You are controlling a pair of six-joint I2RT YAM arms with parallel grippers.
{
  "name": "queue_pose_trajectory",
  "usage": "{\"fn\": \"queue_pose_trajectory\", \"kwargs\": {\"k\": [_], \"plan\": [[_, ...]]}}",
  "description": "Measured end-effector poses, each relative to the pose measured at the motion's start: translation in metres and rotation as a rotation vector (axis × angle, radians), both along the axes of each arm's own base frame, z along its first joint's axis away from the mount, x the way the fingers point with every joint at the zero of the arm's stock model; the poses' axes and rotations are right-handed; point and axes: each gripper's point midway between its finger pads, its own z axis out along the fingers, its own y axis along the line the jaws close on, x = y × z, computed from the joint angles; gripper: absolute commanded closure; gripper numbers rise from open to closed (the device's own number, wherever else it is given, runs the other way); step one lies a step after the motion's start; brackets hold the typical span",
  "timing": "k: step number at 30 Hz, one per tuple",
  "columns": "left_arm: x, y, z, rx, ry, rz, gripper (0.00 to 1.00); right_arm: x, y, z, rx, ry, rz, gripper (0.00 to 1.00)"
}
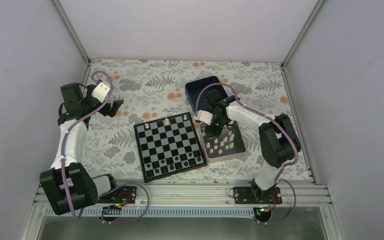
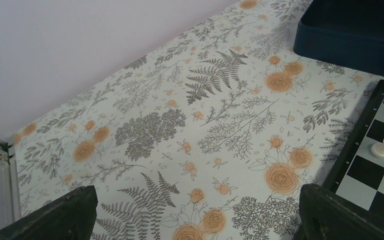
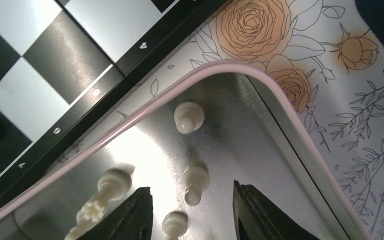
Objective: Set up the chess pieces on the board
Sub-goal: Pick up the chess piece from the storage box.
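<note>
Pale lilac walls enclose the flower-print table, where the left pincer gapes wide and the right pincer hangs half-spread over chess pieces in the tin.

A white tablecloth printed with grey ferns and orange roses covers the whole surface, shut in on three sides by plain pale lilac walls and edged at the near side by a ribbed aluminium rail. Right of centre lies a shallow silver rectangular tin with a rounded pale pink rim, and just behind it sits a dark blue square box, a strip of cloth showing between the two. Left of the tin's near end a few tiny black chess pieces stand upright in a loose row
</note>
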Motion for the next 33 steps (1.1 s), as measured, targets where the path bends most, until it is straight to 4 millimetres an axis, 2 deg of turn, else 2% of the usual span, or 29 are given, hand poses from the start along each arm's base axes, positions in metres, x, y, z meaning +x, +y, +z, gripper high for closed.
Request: {"fn": "queue_pose_trajectory", "kwargs": {"k": [16,23,33], "plan": [[0.0,0.0,-0.002,0.003,0.003,-0.002,0.0,0.005,-0.004,-0.028,-0.046,0.022,-0.018,0.64],[0.001,0.0,-0.005,0.005,0.011,-0.006,0.0,0.005,-0.005,-0.028,-0.05,0.023,-0.024,0.78],[0.001,0.0,-0.006,0.015,0.008,-0.013,0.0,0.002,-0.012,-0.028,-0.078,0.037,-0.034,0.88]]}}
